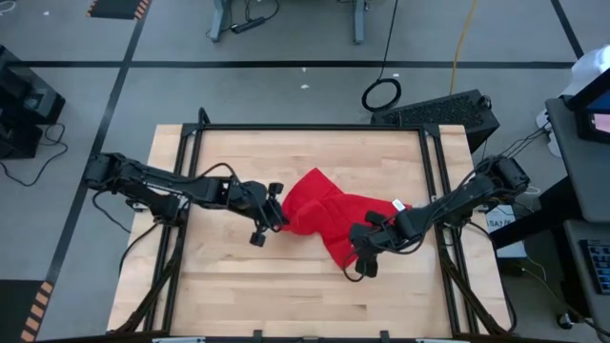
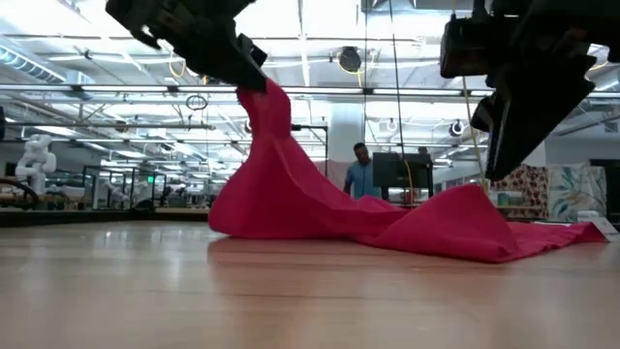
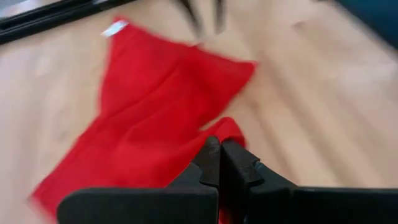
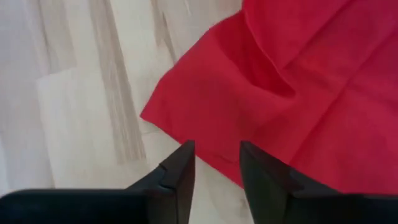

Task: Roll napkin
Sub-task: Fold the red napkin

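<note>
Red napkin [image 1: 329,214] sits mid-table, its 9 o'clock corner pinched and lifted by the left gripper [image 1: 276,211]. Right gripper [image 1: 360,250] hovers at its 5 o'clock edge, fingers parted, holding nothing.

The napkin [image 1: 329,217] is a plain bright red with no pattern, bearing a small white tag [image 1: 396,205] at its right edge. The tabletop [image 1: 238,286] is pale blond wood with faint grain streaks, framed by black rails. Both arms are black, as are the left tool [image 1: 274,211] and the right tool [image 1: 362,250] against the red cloth.
</note>
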